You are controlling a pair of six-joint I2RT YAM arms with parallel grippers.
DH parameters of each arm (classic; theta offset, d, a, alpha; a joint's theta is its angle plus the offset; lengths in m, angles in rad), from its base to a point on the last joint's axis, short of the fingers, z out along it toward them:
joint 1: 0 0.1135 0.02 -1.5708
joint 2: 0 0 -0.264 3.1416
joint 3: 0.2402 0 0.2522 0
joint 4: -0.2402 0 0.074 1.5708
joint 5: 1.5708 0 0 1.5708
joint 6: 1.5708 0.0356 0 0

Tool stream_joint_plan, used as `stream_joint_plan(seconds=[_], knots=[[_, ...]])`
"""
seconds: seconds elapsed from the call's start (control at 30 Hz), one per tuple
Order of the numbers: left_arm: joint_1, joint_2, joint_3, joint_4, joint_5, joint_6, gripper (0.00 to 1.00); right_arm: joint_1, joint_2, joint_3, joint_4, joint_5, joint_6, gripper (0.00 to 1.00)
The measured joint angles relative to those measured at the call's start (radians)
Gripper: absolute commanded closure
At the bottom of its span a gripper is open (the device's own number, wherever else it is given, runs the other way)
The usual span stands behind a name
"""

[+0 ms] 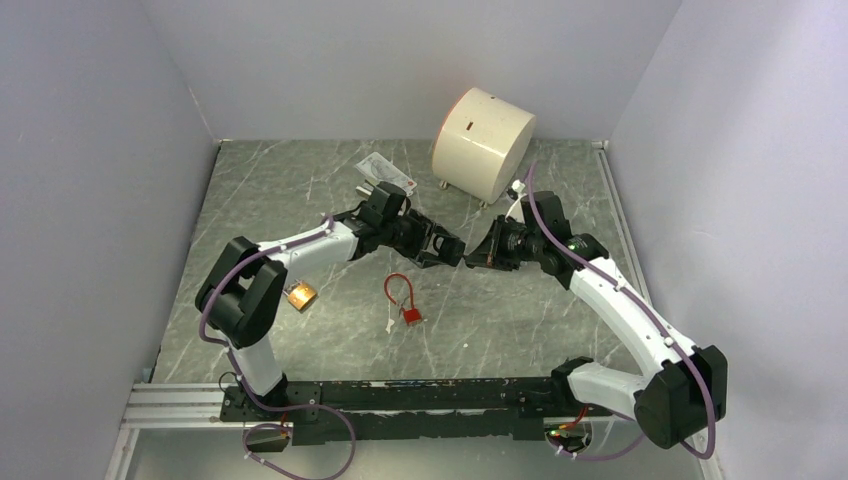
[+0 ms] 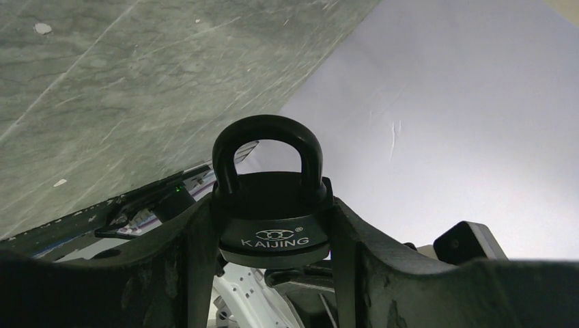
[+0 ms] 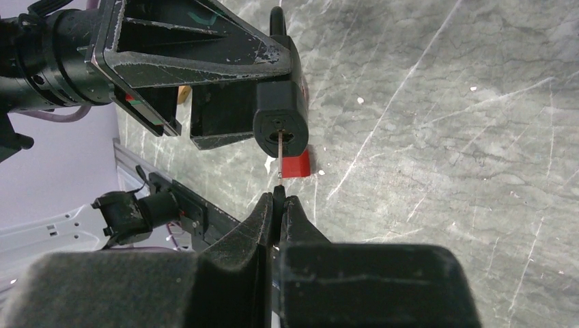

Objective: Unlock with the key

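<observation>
Above the middle of the table [image 1: 520, 320] the two arms meet tip to tip. The left gripper [image 1: 440, 247] stands partly spread, its fingers [image 2: 184, 253] clamped on either side of the black padlock [image 2: 272, 212], which it holds off the surface with the shackle closed and the keyway end turned right, toward the other arm. The right gripper [image 3: 278, 205] is pinched fully together on the head of the key [image 3: 280, 154]. In the right wrist view the thin blade reaches across the gap to the keyway, with its tip at the mouth or barely inside; most of the blade is exposed. The likeliest failure from here is misalignment. If the blade is slightly off the keyway's axis when pushed, it may jam or bend, or the key may pivot in the narrow pinch on its head. Turning brings a second risk, since the padlock's body is rounded where the left fingers grip it, so the torque could spin the lock in that hold instead of working the cylinder. A slip at either grip would drop the piece onto the table near the red cable lock [image 1: 411, 315] below. A brass padlock [image 1: 301, 295] lies well apart to the left.
</observation>
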Motion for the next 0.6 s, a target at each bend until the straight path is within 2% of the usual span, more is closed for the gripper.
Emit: stream_joint_plan(seconds=[0.6], knots=[[0.005,-0.002,0.000,0.005,-0.035,0.047,0.71,-0.047,0.083,0.018,0.018,-0.121,0.039,1.00]])
